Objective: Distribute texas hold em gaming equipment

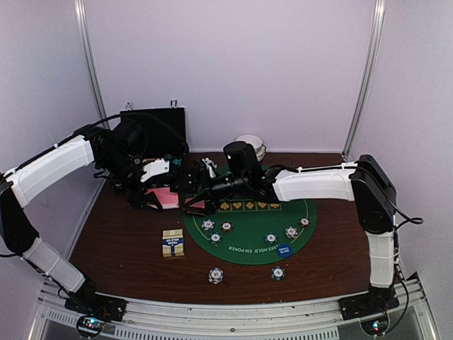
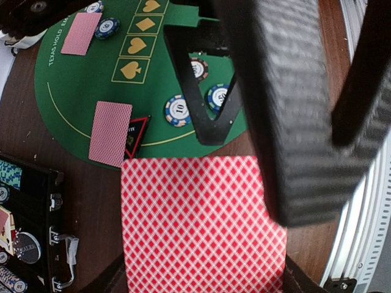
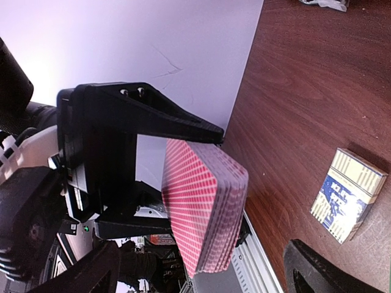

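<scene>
Two arms meet over the left half of the tabletop. At the far left the black case stands open. Only the left wrist view shows its metal fittings close up.

The left gripper has its jaws closed on the deck of pink-backed cards, held above the wood just left of the green mat. From above the deck is only a pink patch under the arms. The right wrist view shows it edge-on, a thick stack clamped between black fingers.

Nearer than the deck, a card box lies flat. It appears from above and from the right wrist, not from the left wrist.

The right gripper has its jaws spread wide, both fingers still to the right of the deck. Whether they touch it cannot be told.

The left wrist view alone shows clearly two single cards, one at the mat's edge and another farther across it. A red triangular marker sits just beside the first.

Several poker chips and a blue round marker rest on the mat. Two more chips lie on the wood near its near edge. White bowls sit far back.
</scene>
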### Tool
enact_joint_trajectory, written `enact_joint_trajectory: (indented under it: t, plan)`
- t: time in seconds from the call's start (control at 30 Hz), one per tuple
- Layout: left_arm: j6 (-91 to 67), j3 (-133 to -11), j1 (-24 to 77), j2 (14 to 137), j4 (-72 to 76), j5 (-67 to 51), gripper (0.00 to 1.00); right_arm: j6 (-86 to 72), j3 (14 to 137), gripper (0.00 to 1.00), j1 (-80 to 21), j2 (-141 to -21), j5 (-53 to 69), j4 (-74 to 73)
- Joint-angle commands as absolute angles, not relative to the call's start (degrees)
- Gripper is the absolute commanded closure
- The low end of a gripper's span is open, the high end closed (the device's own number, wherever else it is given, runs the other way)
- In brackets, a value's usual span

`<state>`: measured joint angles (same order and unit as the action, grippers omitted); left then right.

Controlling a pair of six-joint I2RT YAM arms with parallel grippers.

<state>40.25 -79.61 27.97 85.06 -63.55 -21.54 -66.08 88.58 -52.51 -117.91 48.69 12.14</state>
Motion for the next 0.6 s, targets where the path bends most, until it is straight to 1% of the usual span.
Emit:
enact_joint_trajectory:
  t: [0.0, 0.2, 0.57]
  plan:
    - [39.6, -81.8, 28.1, 84.7, -62.8, -23.2, 1.0, -68.8, 91.9, 0.04, -53.5, -120.7, 50.6, 17.1]
    - [39.5, -82.1, 28.1, 84.9, -62.9, -23.5, 1.0, -72.0, 93.8, 0.07, -53.8, -123.9, 51.5, 20.8]
    - [39.2, -82.8, 28.1, 85.8, -62.8, -24.0, 1.0, -73.7, 102.3, 0.11, -54.9, -130.2, 53.3, 19.7]
